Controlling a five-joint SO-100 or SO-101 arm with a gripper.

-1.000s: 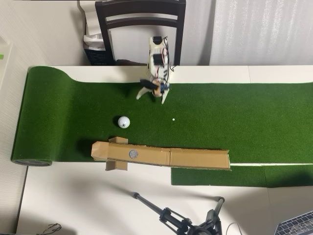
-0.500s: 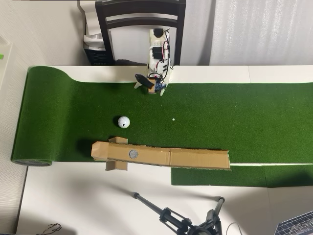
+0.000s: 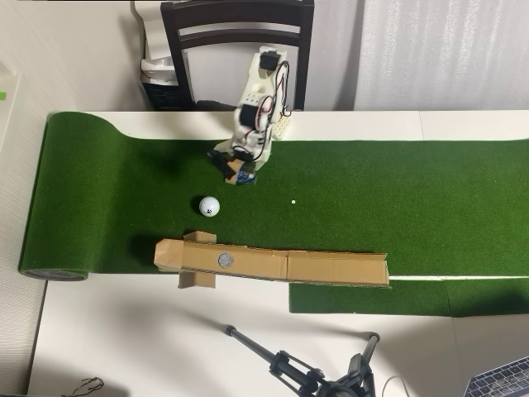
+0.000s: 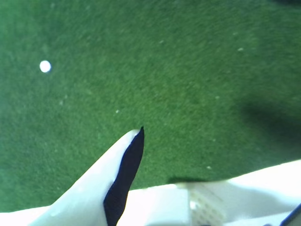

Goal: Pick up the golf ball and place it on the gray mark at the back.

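Observation:
In the overhead view the white golf ball (image 3: 209, 205) lies on the green turf, a little in front of the brown cardboard strip (image 3: 331, 267). The gray mark (image 3: 225, 260) shows on the strip's left part, just below the ball. My gripper (image 3: 226, 167) hovers over the turf up and to the right of the ball, apart from it and holding nothing; it looks open. The wrist view shows turf and one white finger (image 4: 89, 193) with a black pad; the ball is out of that view.
A tiny white dot (image 3: 293, 202) marks the turf right of the ball and also appears in the wrist view as a white dot (image 4: 45, 66). A dark chair (image 3: 237, 33) stands behind the arm's base. A tripod (image 3: 306, 372) lies below the strip.
The arm first pulled back toward its base, then reached out and swung left. The gripper now sits closer to the ball. The ball has not moved.

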